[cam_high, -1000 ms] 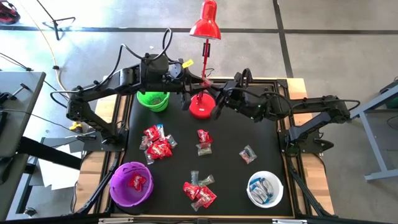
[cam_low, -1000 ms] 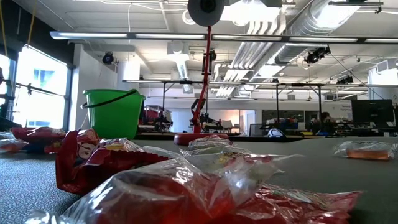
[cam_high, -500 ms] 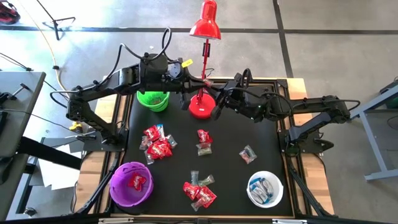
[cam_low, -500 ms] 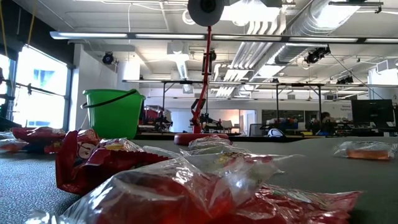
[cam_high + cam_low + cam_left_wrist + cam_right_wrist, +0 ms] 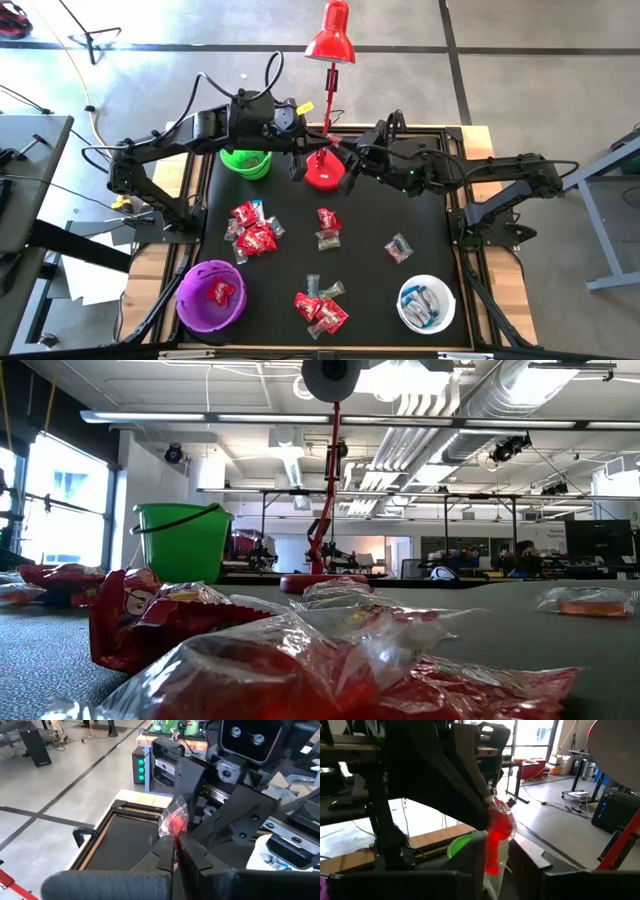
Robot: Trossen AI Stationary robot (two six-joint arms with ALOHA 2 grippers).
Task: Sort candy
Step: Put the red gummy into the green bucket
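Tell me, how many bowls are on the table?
3: green bowl at the far left, partly under the left arm; purple bowl at the near left; white bowl at the near right. None seems hidden.

Setting: robotics laboratory in an open industrial hall.

- Floor (image 5: pixel 540 30): polished grey concrete with dark seams.
- Ceiling (image 5: pixel 450 400): exposed, with bare ventilation ducts (image 5: pixel 520 385) and strip lights.
- Table (image 5: pixel 290 280): wooden frame under a black mat, two dark robot arms mounted at its left and right edges, cables (image 5: pixel 90 110) trailing to the floor.
- Red desk lamp (image 5: pixel 331 35): stands at the table's far edge.
- Far background: rows of workbenches (image 5: pixel 460 570) with monitors and equipment; tall windows (image 5: pixel 60 495) at left.
- Left wrist view: a computer tower with green lights (image 5: pixel 141 767) standing on the floor.
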